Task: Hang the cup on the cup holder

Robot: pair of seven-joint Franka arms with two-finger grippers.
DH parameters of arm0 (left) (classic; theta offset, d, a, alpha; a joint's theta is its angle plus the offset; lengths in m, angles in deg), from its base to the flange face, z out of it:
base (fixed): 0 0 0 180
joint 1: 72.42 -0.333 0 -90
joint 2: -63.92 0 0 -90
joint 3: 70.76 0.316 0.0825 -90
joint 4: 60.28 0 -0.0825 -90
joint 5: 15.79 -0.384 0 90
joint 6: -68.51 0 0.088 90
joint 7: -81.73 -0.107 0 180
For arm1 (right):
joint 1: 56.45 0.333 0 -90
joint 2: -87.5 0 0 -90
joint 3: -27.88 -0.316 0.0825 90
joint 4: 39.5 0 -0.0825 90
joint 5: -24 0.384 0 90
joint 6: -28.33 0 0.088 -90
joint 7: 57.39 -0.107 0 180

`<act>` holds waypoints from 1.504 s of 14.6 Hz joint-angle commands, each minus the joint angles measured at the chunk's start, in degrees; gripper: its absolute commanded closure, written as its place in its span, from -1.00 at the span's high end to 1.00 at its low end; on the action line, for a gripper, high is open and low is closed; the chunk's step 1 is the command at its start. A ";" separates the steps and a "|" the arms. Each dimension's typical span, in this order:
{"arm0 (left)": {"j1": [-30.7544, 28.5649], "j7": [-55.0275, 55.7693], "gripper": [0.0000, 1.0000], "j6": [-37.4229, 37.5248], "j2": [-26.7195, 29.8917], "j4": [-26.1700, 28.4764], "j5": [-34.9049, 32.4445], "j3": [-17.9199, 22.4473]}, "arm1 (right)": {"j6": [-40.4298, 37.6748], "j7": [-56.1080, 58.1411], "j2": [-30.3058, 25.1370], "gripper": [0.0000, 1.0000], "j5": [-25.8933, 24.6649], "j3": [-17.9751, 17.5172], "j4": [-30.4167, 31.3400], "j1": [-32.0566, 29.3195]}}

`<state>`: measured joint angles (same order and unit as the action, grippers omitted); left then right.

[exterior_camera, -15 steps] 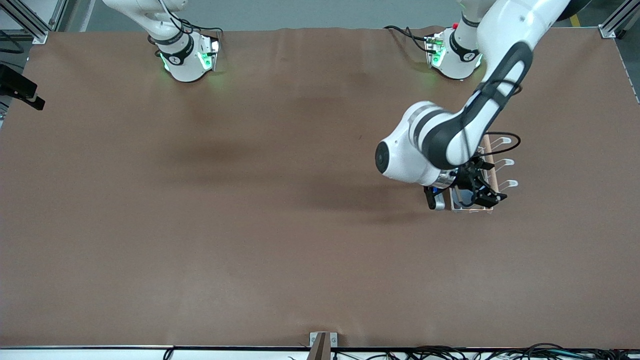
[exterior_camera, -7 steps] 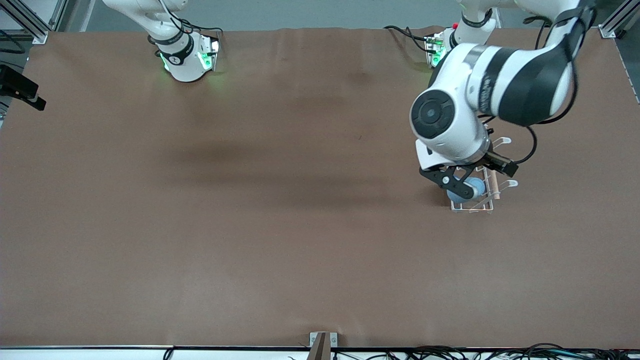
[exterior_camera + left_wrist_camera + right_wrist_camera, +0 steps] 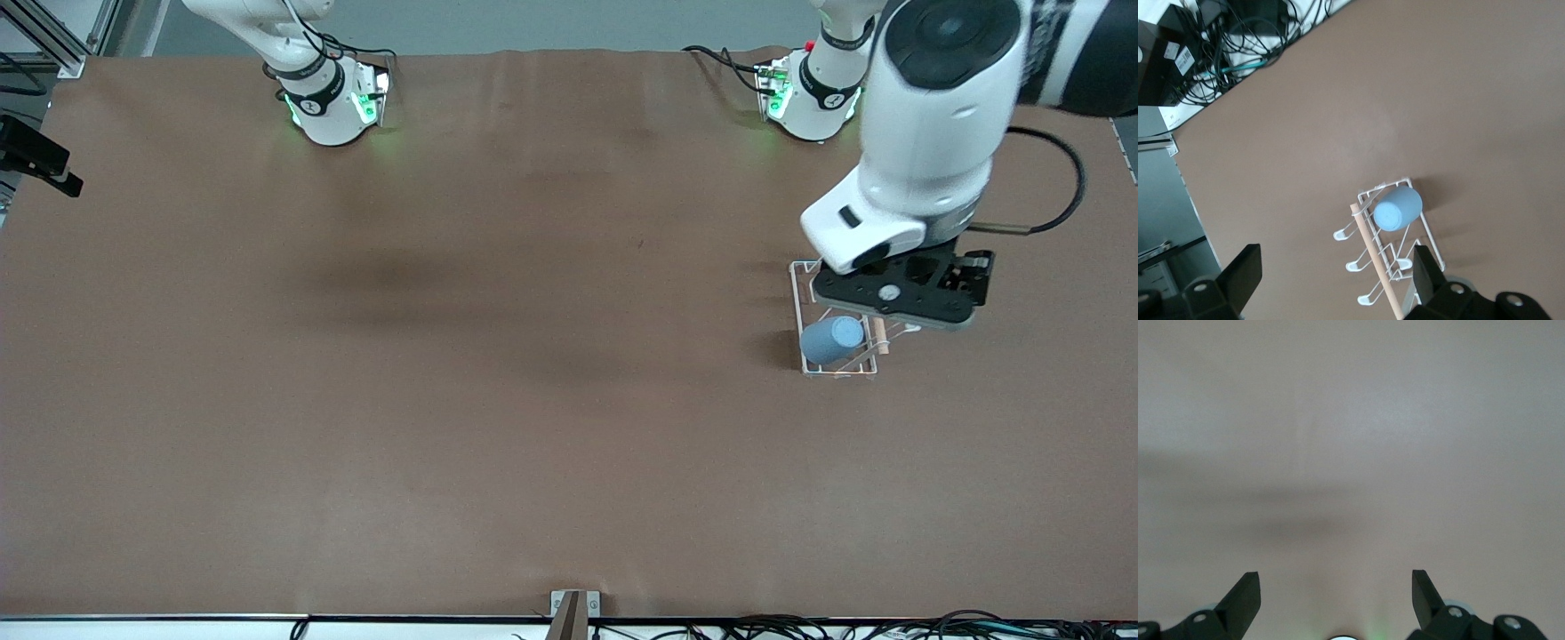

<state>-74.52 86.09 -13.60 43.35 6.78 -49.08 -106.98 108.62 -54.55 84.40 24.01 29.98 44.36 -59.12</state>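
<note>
The light-blue cup (image 3: 832, 339) hangs tilted on a prong of the white wire cup holder (image 3: 805, 267), at the holder's end nearer the front camera, on the left arm's side of the table. The left gripper (image 3: 898, 298) is up in the air over the cup holder, open and empty, apart from the cup. In the left wrist view the cup (image 3: 1397, 209) and the holder's wooden rod (image 3: 1371, 257) lie well below the open left gripper (image 3: 1335, 273). The right gripper (image 3: 1336, 590) is open and empty over bare table; this arm waits.
The brown table cover (image 3: 498, 400) is bare around the cup holder. Cables and black boxes (image 3: 1218, 40) lie off the table's edge in the left wrist view. The arm bases (image 3: 329, 98) stand along the table's edge farthest from the front camera.
The left gripper rose away from the cup holder. The cup stays hanging on the prong. The right arm has not moved.
</note>
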 commanded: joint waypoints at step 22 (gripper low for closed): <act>2.55 0.39 1.00 -7.00 32.17 32.87 31.79 28.22 | 0.66 0.50 -1.21 0.99 -0.09 0.72 1.48 0.29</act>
<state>-72.88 86.81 -19.44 73.69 37.90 -16.27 -79.25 108.72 -54.55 84.40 24.01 30.23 44.37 -59.10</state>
